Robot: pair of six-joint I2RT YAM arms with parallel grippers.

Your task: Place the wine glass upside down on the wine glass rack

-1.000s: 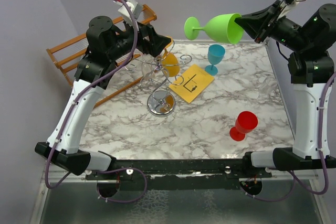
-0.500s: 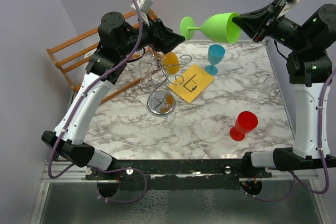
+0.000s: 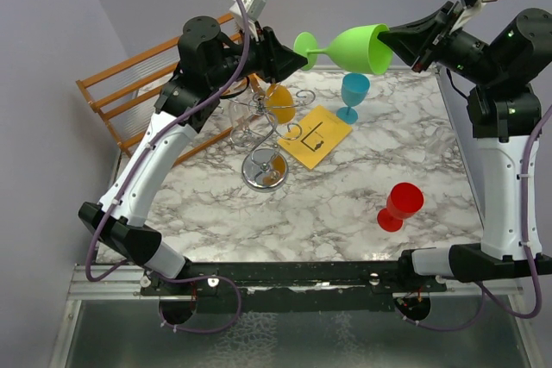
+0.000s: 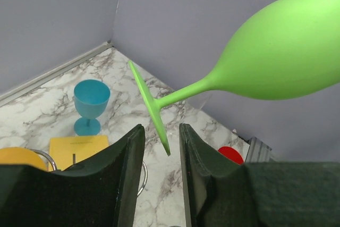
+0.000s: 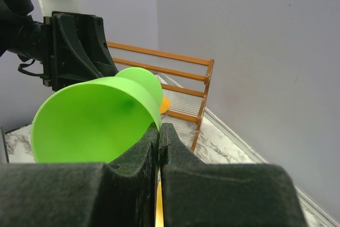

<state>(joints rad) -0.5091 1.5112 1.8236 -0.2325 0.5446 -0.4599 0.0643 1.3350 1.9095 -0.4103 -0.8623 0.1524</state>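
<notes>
Partly, right jaws cover the wine glass (image 5: 90, 120) rim.

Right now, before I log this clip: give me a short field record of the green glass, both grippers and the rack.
green wine glass: in the air, lying sideways
right gripper: shut on the glass's rim
left gripper: jaws apart, the foot's edge between them, no touch visible
wine glass rack: standing on the table, an orange glass on it
placement: not yet done
</notes>
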